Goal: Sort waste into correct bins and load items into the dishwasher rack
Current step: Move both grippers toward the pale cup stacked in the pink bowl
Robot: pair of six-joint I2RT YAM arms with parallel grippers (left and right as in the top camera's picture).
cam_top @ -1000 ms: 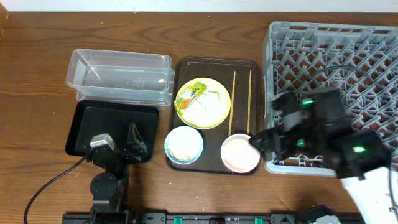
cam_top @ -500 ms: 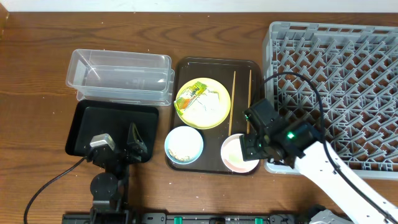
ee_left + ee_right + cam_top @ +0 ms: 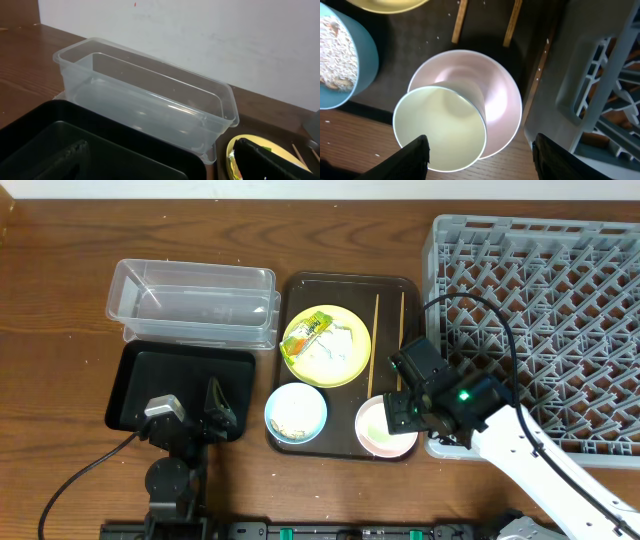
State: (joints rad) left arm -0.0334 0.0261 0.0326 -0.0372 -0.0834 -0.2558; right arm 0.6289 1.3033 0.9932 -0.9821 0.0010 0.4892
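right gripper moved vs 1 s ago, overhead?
Yes. The right gripper went down over the pink bowl on the brown tray.

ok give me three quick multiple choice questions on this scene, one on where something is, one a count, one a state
1. Where is the snack wrapper? A in the clear tub; B on the yellow plate; C in the dishwasher rack.
2. How many chopsticks lie on the brown tray? A one; B two; C four.
3. The right gripper is: A shut on a chopstick; B shut on the blue bowl; C open above the pink bowl.
Answers: 1 B, the wrapper rests on the plate. 2 B, two thin sticks lie side by side to the right of the plate. 3 C, the right wrist view shows both fingers spread wide, with the bowl below them.
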